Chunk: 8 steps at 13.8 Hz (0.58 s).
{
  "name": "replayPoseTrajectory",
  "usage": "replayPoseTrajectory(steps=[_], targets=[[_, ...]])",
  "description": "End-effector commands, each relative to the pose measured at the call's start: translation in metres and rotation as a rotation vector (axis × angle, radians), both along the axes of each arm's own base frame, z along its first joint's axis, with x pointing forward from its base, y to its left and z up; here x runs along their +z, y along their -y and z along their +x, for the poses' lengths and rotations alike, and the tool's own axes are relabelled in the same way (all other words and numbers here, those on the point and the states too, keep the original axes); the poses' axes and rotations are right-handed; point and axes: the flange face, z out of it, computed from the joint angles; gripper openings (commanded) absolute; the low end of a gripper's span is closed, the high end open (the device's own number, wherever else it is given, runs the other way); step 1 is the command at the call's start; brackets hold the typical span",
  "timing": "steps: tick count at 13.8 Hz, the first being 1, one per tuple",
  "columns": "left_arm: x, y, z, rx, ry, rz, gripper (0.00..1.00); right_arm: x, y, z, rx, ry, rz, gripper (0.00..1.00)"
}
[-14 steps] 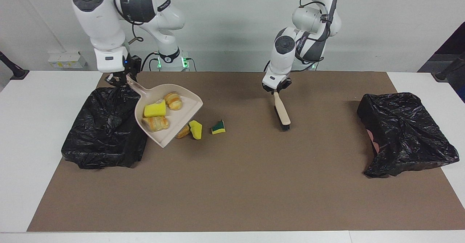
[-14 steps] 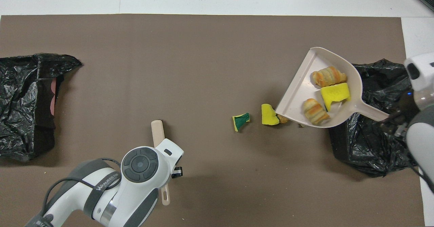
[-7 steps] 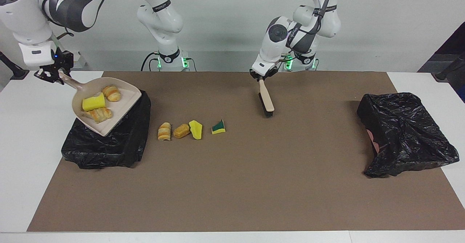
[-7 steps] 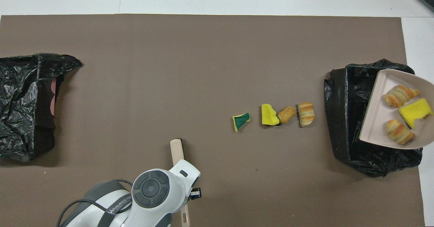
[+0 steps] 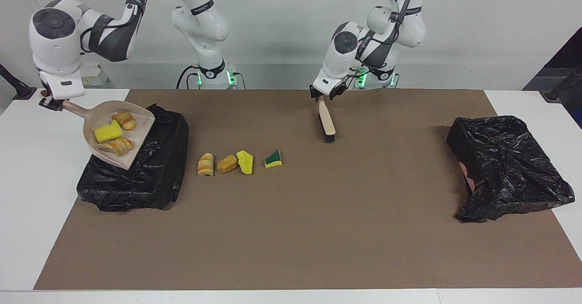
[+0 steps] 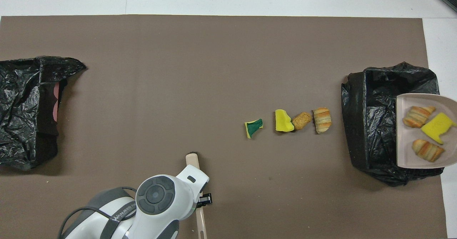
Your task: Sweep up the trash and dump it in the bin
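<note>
Your right gripper point(image 5: 51, 104) clasps the handle of the beige plastic dustpan point(image 5: 119, 133), though the overhead view cuts off both the gripper and that handle. The dustpan hangs over the black-bagged bin point(image 5: 141, 176) carrying one yellow sponge chunk point(image 5: 107, 132) and two bread lumps point(image 5: 117, 146); four more scraps point(image 5: 239, 161) lie on the brown mat point(image 5: 291, 231) beside the bin. Your left gripper point(image 5: 323, 97) is letting go of the wooden-handled brush point(image 5: 326, 122), bristles down on the mat.

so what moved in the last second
The right gripper carried the dustpan, with three scraps in it, off the mat and over the bin bag at its end. That uncovered a striped lump on the mat. The left gripper drew the brush back toward the robots. The other three scraps and the second bag stayed.
</note>
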Motion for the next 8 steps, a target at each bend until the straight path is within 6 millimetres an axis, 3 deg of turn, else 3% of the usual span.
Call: replayPoseTrajectory(steps=[1,3,5,8], targets=[[0.009,-0.019,0.044,0.014,0.018,0.009,1.00,0.007,-0.022,0.000,0.103,-0.034,-0.108,0.00],[0.014,-0.047,0.085,0.051,0.045,0.011,1.00,0.010,-0.035,0.005,0.144,-0.046,-0.149,0.00],[0.032,-0.066,0.134,0.110,0.054,0.004,1.00,0.013,-0.042,0.008,0.163,-0.054,-0.179,0.00],[0.065,-0.099,0.201,0.092,0.022,-0.007,1.00,0.028,-0.069,0.007,0.167,-0.073,-0.257,0.00]])
